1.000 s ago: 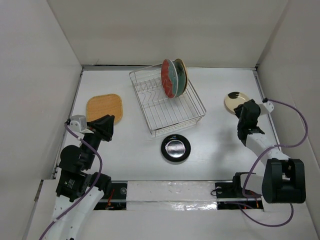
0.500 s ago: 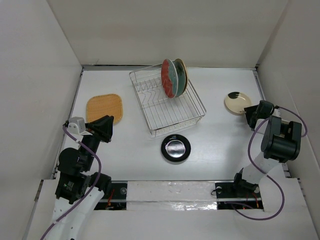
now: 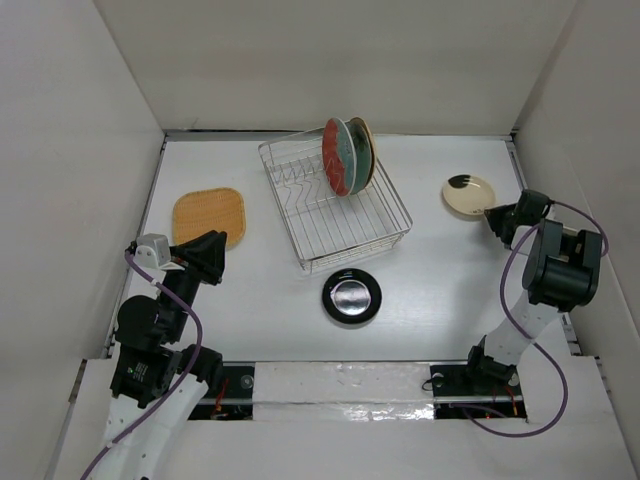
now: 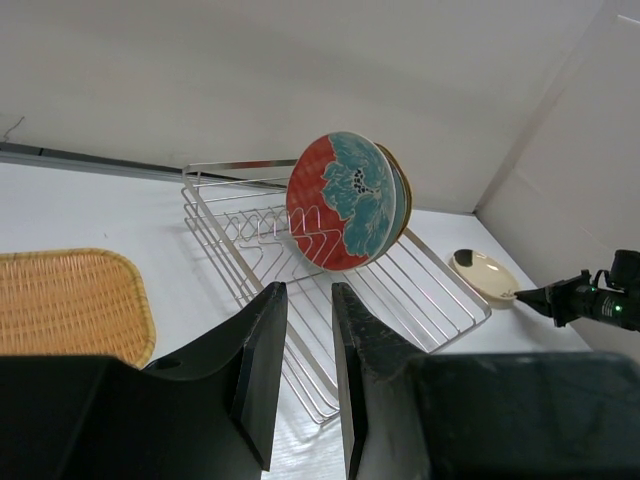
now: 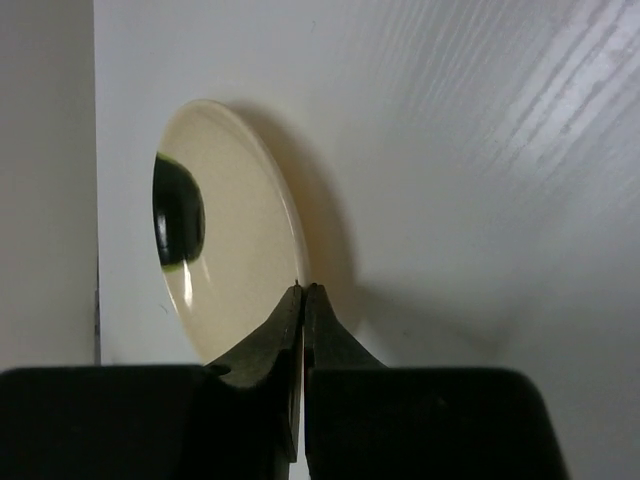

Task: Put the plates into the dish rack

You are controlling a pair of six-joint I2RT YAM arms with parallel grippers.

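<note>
Cream plate (image 3: 468, 195) has slid back on white table (image 3: 250, 300) between pale walls (image 3: 330, 60)

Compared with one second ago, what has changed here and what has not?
The right arm lowered its fingers. The right fingers are now shut at the rim of the small cream plate, which slid slightly away from the robot and leftward. The left fingers, the dish rack with its standing plates, the black plate and the orange-tan mat stayed put.
</note>
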